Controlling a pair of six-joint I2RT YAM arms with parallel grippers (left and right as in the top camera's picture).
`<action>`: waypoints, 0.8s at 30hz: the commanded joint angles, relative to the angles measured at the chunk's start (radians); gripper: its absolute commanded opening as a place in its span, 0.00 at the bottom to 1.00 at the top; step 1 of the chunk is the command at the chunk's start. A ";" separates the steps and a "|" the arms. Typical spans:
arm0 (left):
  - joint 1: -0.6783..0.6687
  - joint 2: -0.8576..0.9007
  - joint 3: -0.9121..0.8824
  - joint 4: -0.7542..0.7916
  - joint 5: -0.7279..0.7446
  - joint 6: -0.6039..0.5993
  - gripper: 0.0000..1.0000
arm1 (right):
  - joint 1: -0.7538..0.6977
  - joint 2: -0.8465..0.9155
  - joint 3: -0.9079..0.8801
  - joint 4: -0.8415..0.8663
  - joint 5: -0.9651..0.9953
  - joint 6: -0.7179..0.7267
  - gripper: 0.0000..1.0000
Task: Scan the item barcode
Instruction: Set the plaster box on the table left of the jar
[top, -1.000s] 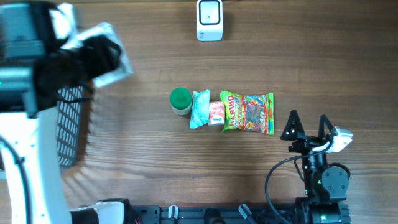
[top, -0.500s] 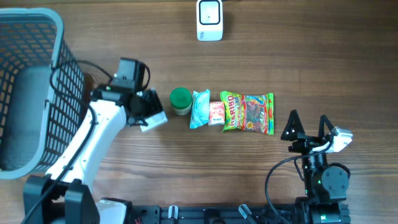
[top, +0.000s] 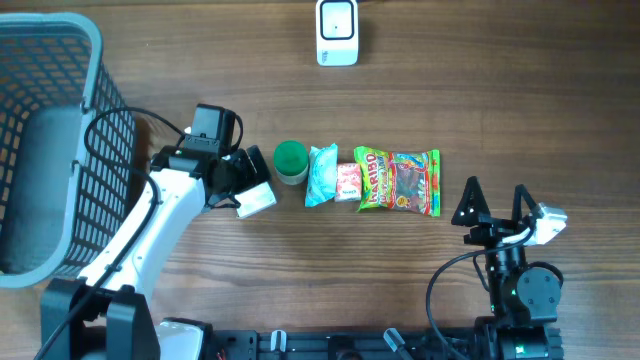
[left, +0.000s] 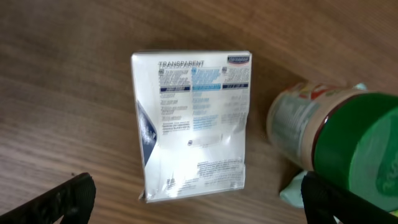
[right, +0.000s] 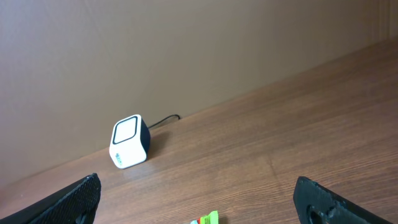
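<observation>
The left fingers (left: 59, 200) are seen spread wide, nothing gripped. The white box (left: 193, 127) is lying flat on the bench (top: 500, 90) in the gap between them, printed face up. No barcode can be made out on that face. The green-lidded jar (left: 348, 146) is standing just beside the box, right by one fingertip. The right fingers (right: 65, 200) are spread open too, empty, with the scanner (right: 130, 149) well ahead of them.

Trouble is easily pictured. If the box is gripped from here, the jar could be clipped by the nearer finger and toppled. The box is flat and glossy, so it could be pinched poorly and slip. If the code sits underneath, the wrong face could be shown to the scanner.
</observation>
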 joint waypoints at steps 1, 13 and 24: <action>-0.007 -0.071 0.143 -0.047 -0.013 0.010 1.00 | 0.005 -0.003 -0.001 0.002 0.014 -0.014 1.00; -0.159 -0.175 0.827 0.000 -0.364 0.212 1.00 | 0.005 -0.003 -0.001 0.002 0.014 -0.013 1.00; -0.160 -0.175 0.968 0.317 -0.601 0.672 1.00 | 0.005 -0.003 -0.001 0.002 0.014 -0.014 1.00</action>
